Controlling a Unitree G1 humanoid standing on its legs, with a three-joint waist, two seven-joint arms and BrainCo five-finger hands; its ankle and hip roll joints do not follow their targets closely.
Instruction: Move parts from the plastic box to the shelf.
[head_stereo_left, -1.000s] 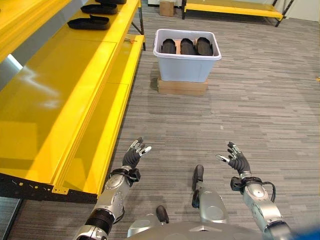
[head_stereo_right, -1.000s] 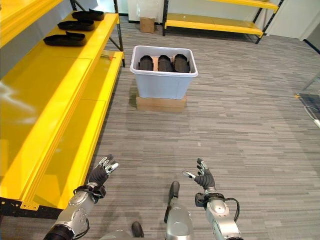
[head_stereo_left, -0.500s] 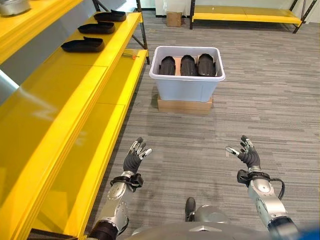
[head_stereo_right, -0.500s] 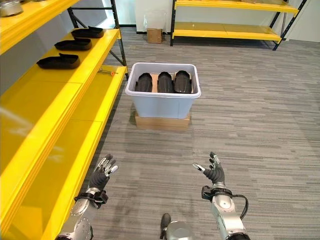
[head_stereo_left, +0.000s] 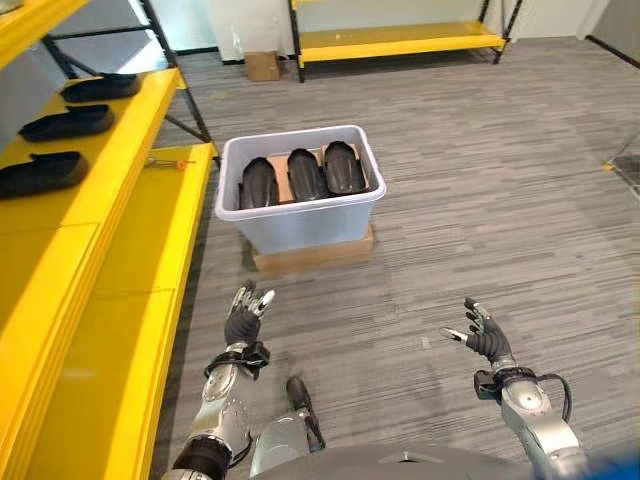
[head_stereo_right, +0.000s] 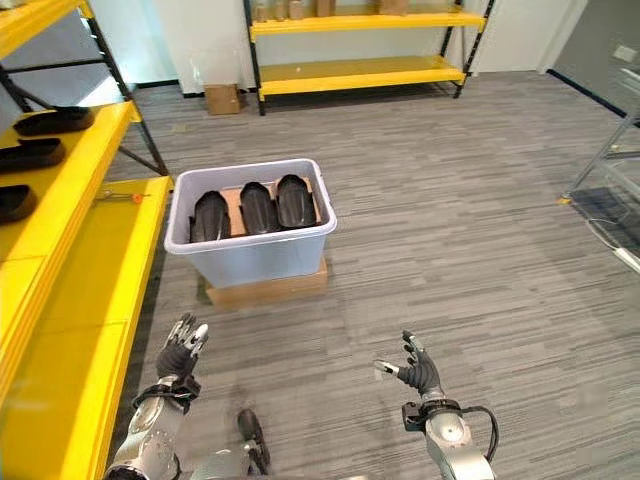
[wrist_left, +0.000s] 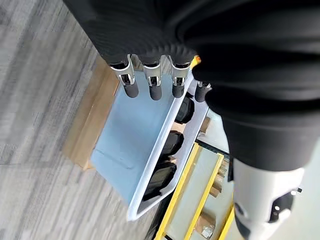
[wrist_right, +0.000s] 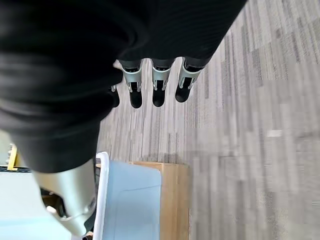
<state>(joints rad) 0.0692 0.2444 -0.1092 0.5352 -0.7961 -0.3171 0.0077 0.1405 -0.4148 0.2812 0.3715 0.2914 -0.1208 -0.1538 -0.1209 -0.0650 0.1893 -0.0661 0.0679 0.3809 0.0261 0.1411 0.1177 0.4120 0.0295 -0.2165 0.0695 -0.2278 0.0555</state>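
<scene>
I see left hand (head_stereo_left: 243, 318) and right hand (head_stereo_left: 484, 340) both spread wide, empty, well short of pale blue plastic box (head_stereo_left: 300, 218) holding three black parts (head_stereo_left: 305, 175).

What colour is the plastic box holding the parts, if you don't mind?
The plastic box is pale blue-grey, seen best in the right eye view.
</scene>
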